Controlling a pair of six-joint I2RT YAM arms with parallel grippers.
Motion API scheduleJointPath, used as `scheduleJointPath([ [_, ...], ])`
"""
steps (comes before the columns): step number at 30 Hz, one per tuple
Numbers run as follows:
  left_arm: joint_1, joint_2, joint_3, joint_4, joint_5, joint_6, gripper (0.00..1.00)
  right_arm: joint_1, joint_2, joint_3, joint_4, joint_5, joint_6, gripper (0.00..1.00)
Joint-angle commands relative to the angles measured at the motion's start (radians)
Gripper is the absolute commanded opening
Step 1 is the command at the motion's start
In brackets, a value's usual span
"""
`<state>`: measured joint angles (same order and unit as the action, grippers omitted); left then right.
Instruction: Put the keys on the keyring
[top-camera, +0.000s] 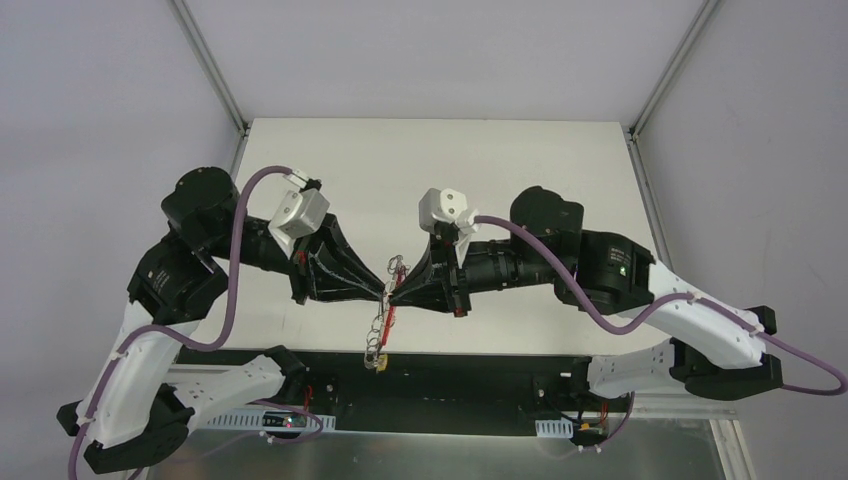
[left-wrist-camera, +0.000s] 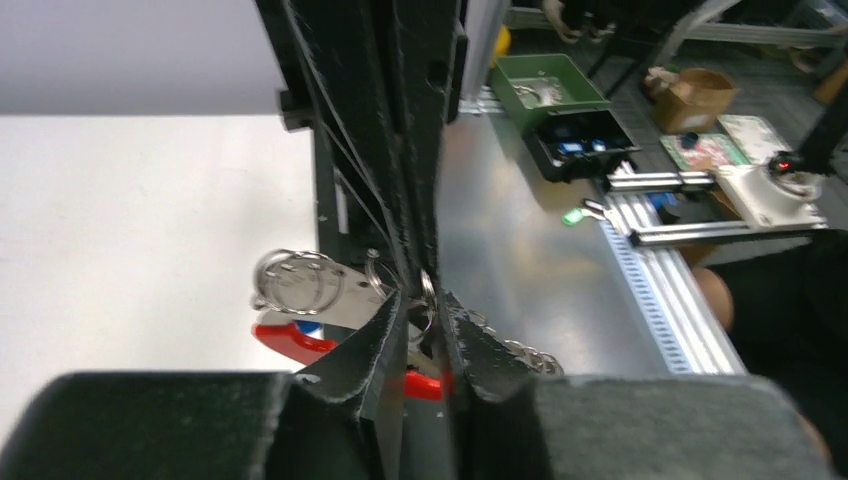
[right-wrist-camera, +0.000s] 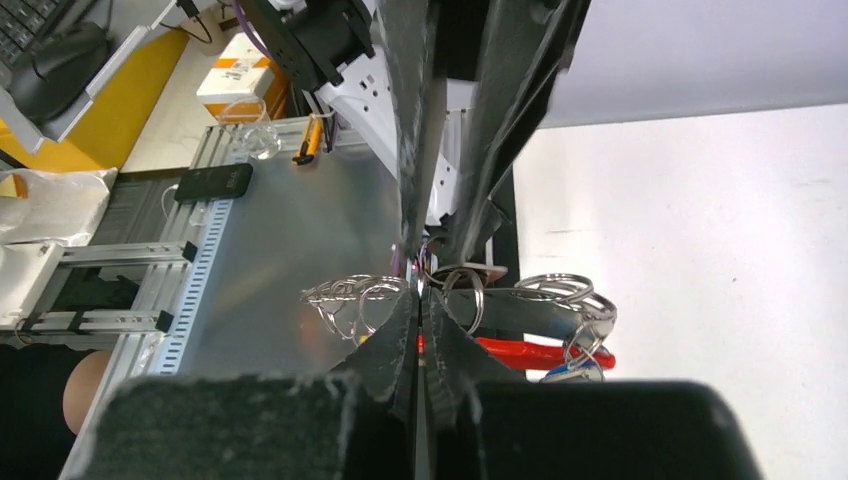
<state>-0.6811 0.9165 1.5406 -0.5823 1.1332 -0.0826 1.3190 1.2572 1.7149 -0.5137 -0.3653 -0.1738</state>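
Over the table near its front edge, left gripper was pinched on the keyring, right gripper closed tight, tip-to-tip at the same bunch, the rings' long axis running roughly level, front to back, equally near both arms

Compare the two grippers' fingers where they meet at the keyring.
The left gripper shows a thin gap between its fingers, with a ring of the keyring in it; the right gripper has its fingers pressed flat together. The left gripper reaches in from the left, the right gripper from the right. Both meet tip to tip at the keyring.
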Motion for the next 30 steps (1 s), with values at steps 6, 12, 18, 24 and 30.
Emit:
scheduleJointPath([
  [6, -0.004, -0.115, -0.063, 0.167, -0.082, 0.055, 0.37, 0.045, -0.099, -0.111, 0.174, 0.122, -0.017, 0.00],
  [12, -0.004, -0.138, -0.128, 0.207, -0.060, 0.072, 0.44, 0.045, -0.134, -0.139, 0.228, 0.142, -0.001, 0.00],
  [18, -0.004, -0.165, -0.197, 0.253, -0.084, 0.144, 0.49, 0.045, -0.128, -0.123, 0.219, 0.124, 0.012, 0.00],
  [24, -0.005, -0.184, -0.233, 0.317, -0.120, 0.176, 0.51, 0.045, -0.135, -0.125, 0.212, 0.105, 0.019, 0.00],
  [30, -0.005, -0.189, -0.248, 0.353, -0.113, 0.147, 0.51, 0.046, -0.143, -0.142, 0.240, 0.110, 0.035, 0.00],
])
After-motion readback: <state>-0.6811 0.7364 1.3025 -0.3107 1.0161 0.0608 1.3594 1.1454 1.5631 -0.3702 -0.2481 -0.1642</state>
